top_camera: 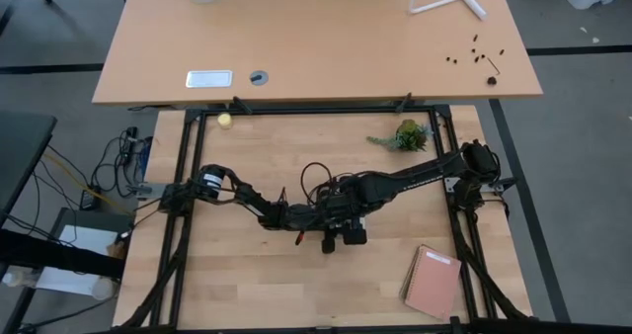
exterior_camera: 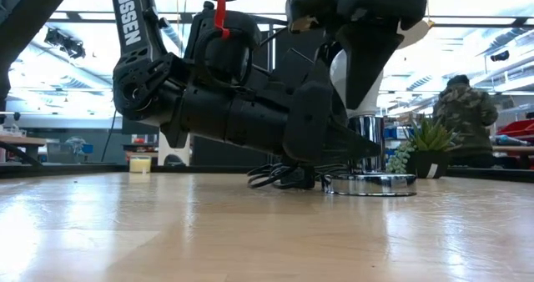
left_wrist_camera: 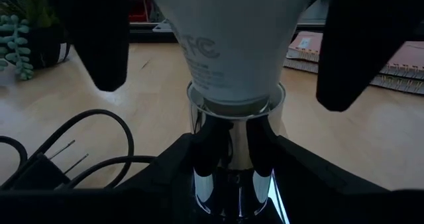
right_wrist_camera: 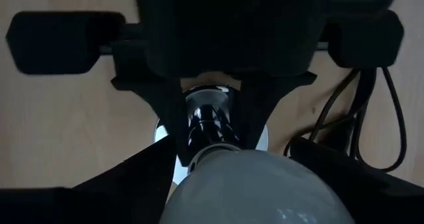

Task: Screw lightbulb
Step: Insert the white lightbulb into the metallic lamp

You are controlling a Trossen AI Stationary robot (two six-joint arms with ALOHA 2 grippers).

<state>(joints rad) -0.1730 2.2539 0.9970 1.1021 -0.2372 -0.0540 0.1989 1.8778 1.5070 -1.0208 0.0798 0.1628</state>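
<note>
Light wooden table (top_camera: 247, 285), bare grain across the low view's foreground. Both arms meet near the table's middle. The lightbulb (left_wrist_camera: 228, 45) stands upright, base seated in the chrome socket (left_wrist_camera: 232, 158), whose round disc (exterior_camera: 370, 183) rests on the wood beside a coiled black cord (left_wrist_camera: 73, 151). Left gripper (left_wrist_camera: 232, 184) clamps the socket stem low down; right gripper (right_wrist_camera: 245, 184) comes from above, fingers closed on the bulb's glass. Small potted plant (top_camera: 407, 135) near the far edge, yellowish ball (top_camera: 225, 120) far left, pinkish notebook (top_camera: 433, 281) near right. A person (exterior_camera: 460, 115) stands behind, back turned.
</note>
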